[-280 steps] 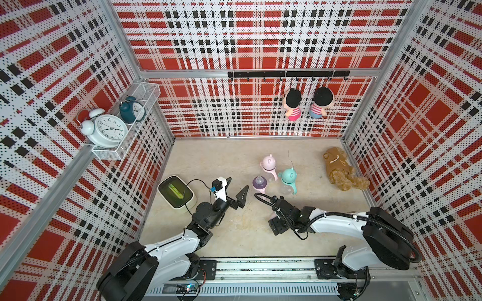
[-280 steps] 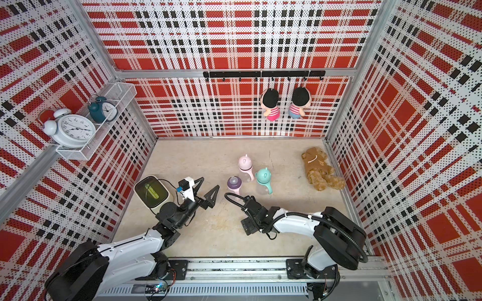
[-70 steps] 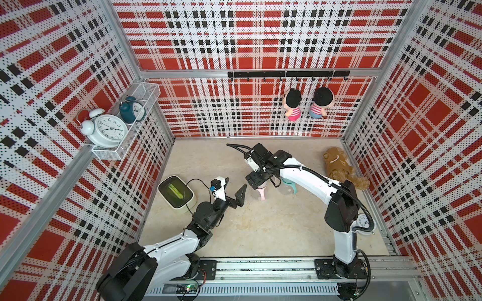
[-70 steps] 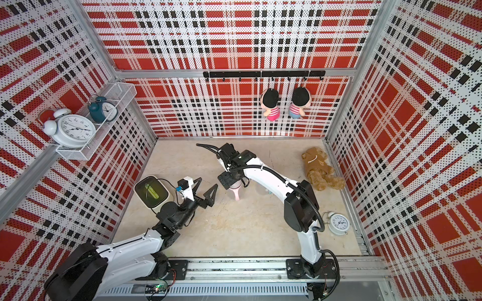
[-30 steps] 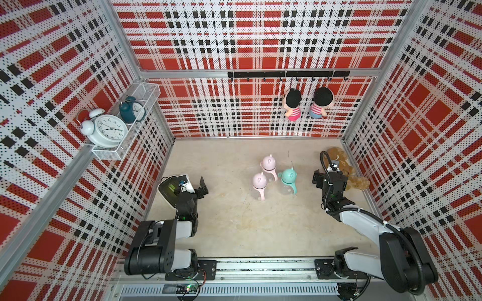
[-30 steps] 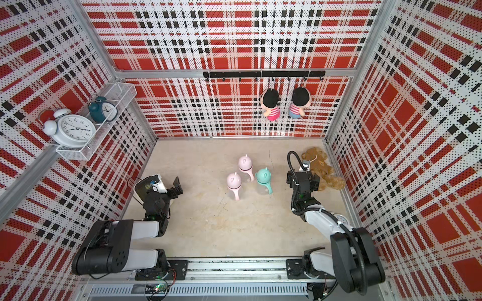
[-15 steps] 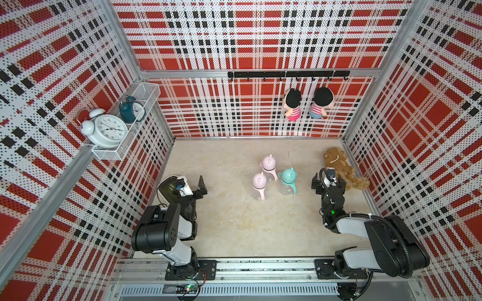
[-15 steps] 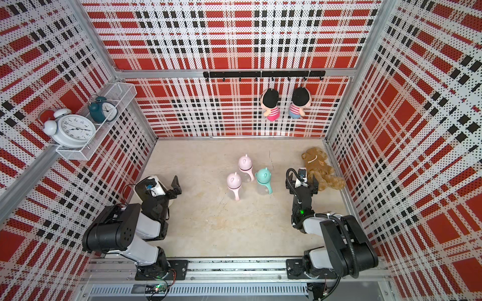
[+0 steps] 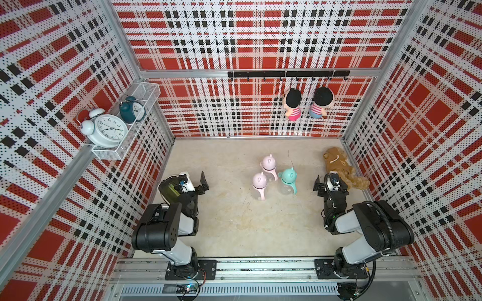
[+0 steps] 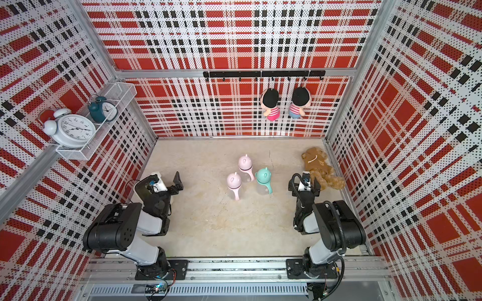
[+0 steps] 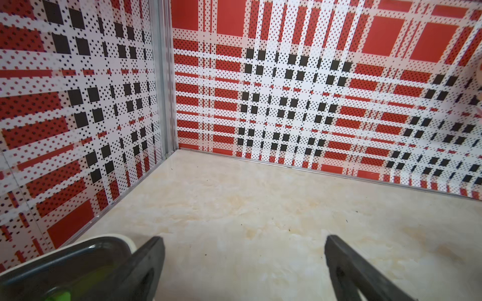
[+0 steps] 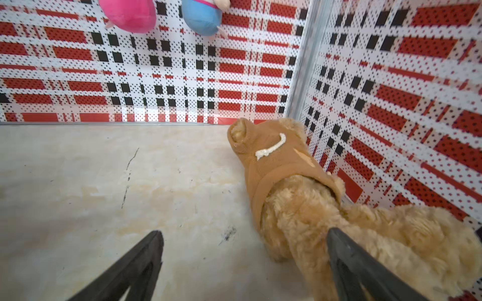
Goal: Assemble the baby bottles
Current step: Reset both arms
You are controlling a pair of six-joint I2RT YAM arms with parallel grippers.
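Three baby bottles stand upright close together mid-floor in both top views, each with its eared dome cap on: a far pink one, a near pink one and a teal one. My left gripper hovers at the left wall, open and empty, well left of them. In the left wrist view the left gripper shows only bare floor between its fingers. My right gripper is open and empty to the right of the teal bottle. The bottles are out of both wrist views.
A brown plush dog lies by the right wall, just past one finger of the right gripper. A dark-lidded container sits under the left gripper's side. Two clocks stand on a wall shelf. Two dolls hang on the back wall.
The near pink bottle, uncapped at first, now wears its pink cap. Both arms have pulled away from the bottles and folded up; over the last second they kept moving slightly.
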